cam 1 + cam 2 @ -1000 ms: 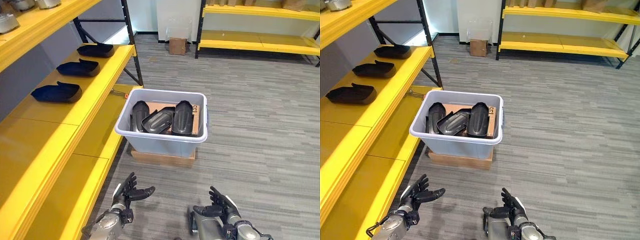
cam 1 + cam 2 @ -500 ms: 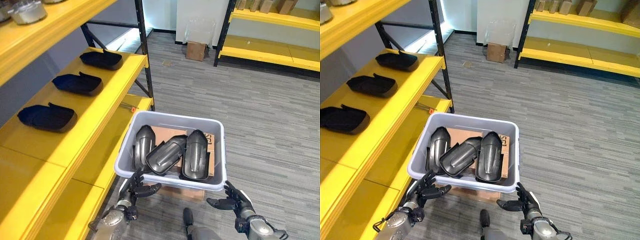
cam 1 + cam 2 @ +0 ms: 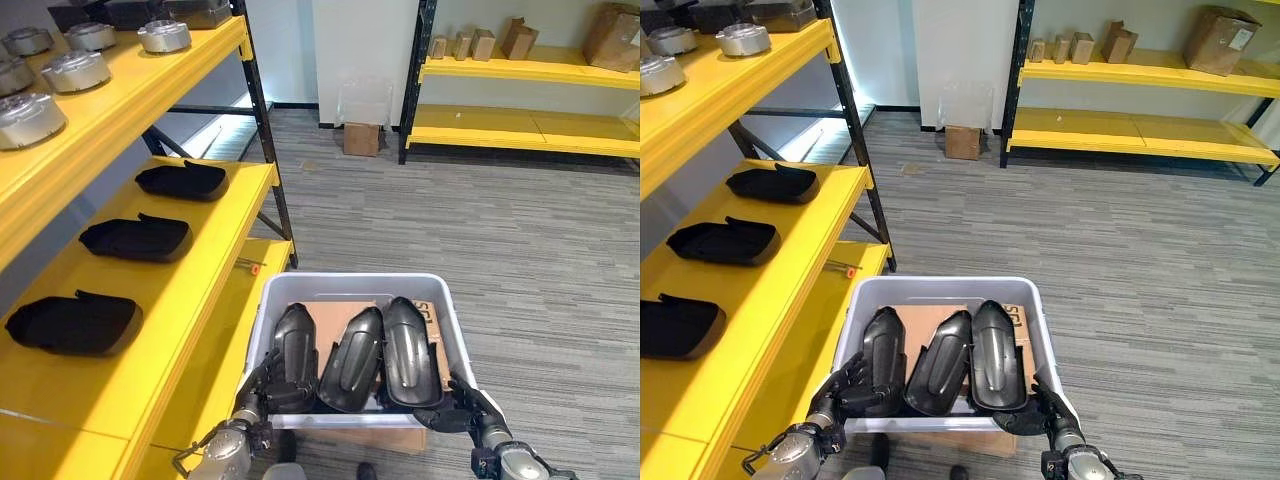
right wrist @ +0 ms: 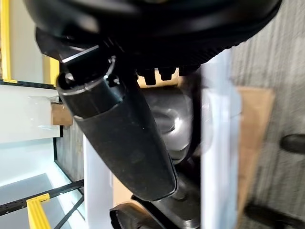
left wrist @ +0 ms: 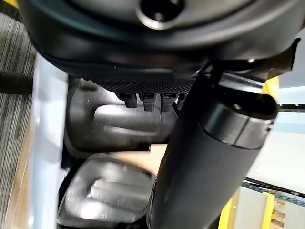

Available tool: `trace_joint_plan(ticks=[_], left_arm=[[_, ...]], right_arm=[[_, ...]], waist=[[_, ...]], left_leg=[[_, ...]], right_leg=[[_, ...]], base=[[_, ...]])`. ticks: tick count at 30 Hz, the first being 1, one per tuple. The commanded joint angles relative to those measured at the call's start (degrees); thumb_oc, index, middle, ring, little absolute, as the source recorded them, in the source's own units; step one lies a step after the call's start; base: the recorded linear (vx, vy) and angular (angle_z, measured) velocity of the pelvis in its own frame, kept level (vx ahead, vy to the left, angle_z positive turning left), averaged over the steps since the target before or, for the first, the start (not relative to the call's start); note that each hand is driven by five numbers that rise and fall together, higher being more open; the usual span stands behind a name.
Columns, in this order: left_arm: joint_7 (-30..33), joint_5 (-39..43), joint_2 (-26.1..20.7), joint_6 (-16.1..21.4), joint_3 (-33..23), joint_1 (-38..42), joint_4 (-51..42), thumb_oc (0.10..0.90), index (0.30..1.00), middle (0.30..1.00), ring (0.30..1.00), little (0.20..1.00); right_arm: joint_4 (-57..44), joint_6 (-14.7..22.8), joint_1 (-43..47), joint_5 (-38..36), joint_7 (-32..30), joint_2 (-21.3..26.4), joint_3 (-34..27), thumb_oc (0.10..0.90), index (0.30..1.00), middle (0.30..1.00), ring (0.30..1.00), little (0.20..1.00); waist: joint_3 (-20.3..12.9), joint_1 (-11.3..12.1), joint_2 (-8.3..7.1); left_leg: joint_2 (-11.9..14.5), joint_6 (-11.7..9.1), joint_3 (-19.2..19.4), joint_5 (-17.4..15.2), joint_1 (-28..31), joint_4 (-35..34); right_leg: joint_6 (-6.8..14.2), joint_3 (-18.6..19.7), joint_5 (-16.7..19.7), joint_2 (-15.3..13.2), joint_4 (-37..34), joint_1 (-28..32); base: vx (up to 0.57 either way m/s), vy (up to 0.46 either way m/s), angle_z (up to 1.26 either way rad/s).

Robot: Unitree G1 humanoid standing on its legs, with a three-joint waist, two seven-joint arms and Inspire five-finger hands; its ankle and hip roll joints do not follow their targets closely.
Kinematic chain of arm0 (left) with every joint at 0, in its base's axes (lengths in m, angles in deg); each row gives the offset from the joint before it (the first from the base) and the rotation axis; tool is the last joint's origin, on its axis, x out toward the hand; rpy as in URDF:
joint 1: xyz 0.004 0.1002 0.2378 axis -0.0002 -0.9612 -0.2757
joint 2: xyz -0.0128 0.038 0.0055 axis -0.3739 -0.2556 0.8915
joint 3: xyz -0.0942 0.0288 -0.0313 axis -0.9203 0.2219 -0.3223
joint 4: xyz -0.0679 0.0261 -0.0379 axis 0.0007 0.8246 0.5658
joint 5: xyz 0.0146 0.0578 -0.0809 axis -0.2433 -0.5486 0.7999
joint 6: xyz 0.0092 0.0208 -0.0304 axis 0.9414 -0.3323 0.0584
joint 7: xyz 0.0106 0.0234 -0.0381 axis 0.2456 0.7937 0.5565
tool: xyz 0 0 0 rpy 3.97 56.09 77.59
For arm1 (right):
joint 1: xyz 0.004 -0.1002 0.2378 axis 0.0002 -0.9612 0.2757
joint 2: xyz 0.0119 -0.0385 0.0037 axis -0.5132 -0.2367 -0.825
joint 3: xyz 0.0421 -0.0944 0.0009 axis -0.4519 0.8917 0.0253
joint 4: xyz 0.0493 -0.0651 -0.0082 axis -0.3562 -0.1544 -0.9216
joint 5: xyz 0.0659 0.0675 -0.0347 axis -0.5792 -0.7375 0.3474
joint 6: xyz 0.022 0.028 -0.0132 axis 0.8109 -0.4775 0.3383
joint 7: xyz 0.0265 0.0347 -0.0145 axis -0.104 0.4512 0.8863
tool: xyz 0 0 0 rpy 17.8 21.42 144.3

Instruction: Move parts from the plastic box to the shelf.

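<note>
Left eye view: plastic box holds three dark parts, cardboard.

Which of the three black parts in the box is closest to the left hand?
The leftmost part, lying nearest the shelf. The left hand is at its near end; the middle part and right part lie further off.

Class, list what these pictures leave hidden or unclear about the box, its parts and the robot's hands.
- Box floor: covered by three dark parts and cardboard.
- Left hand: its fingers reach over the near rim onto the leftmost part; grip unclear in the eye views, blurred in its wrist view.
- Right hand: at the near right corner, fingertips visible above the rim.
</note>
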Motion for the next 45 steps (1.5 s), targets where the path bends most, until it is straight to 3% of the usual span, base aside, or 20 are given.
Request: trace_joint_plan(ticks=[1, 8, 12, 28, 32, 45], left_arm=[[0.52, 0.04, -2.74, 4.12, -1.33, 1.3, -4.81, 0.9, 1.0, 1.0, 1.0, 1.0], [0.96, 0.12, -3.97, 4.29, -1.05, 1.71, -4.77, 0.9, 1.0, 1.0, 1.0, 1.0], [1.52, 0.76, -4.41, 4.39, -1.35, 2.09, -4.79, 0.9, 1.0, 1.0, 1.0, 1.0], [1.32, 0.24, -4.44, 4.51, -1.94, 1.82, -5.37, 0.9, 1.0, 1.0, 1.0, 1.0], [1.09, -0.48, -4.57, 4.77, -2.64, 2.23, -5.65, 0.9, 1.0, 1.0, 1.0, 1.0], [0.8, -0.31, -6.1, 6.55, -2.34, 3.39, -8.33, 0.9, 1.0, 1.0, 1.0, 1.0]], right_arm=[[-4.88, 4.76, 1.42, -0.37, 0.34, -1.12, -1.79, 0.9, 1.0, 1.0, 1.0, 1.0], [-4.81, 4.46, 1.89, -0.43, -0.3, -2.77, -2.13, 0.9, 1.0, 1.0, 1.0, 1.0], [-5.31, 4.39, 3.14, -0.19, -0.71, -3.23, -1.72, 0.9, 1.0, 1.0, 1.0, 1.0], [-8.04, 5.17, 3.31, 4.07, -2.33, -1.65, -4.05, 0.9, 1.0, 1.0, 1.0, 1.0], [-10.69, 5.99, 5.08, 10.58, -4.15, 2.03, -7.85, 0.9, 1.0, 1.0, 1.0, 1.0], [-17.18, 7.75, 9.81, 25.87, -6.32, 12.82, -11.55, 0.9, 1.0, 1.0, 1.0, 1.0]], waist=[[-3.27, 1.69, -3.64], [-4.94, 1.11, -3.11], [-5.39, 1.31, -3.68], [-5.76, 1.3, -4.31], [-5.4, 1.4, -4.7], [-2.0, 1.7, -5.33]], left_leg=[[-0.44, 0.02, 1.04, 2.82, -2.88, -0.16], [-3.54, 1.93, 4.3, -1.88, -0.59, -0.16], [-4.88, 3.22, 6.39, -4.37, 0.89, -0.16], [-5.12, 3.29, 6.8, -5.36, 1.65, -0.16], [-5.08, 3.25, 6.65, -5.45, 1.0, -0.16], [-5.48, 3.4, 6.12, -4.1, -5.64, -0.16]], right_leg=[[2.15, -4.22, 2.27, -2.72, -3.38, 1.36], [5.17, -3.33, 3.07, -7.33, -4.13, 1.49], [7.36, -2.09, 4.01, -9.28, -4.53, 1.07], [8.12, -2.87, 4.62, -10.28, -6.24, 1.93], [8.39, -3.87, 4.8, -10.65, -6.93, 1.97], [8.71, -5.75, 5.36, -11.45, -7.69, -2.59]], base=[[0.06, 0.104, -0.2], [0.09, 0.259, -0.08], [0.05, 0.155, -0.3], [0.01, 0.011, -0.02], [0.02, 0.003, 0.02], [-0.01, 0.002, 0.02]])
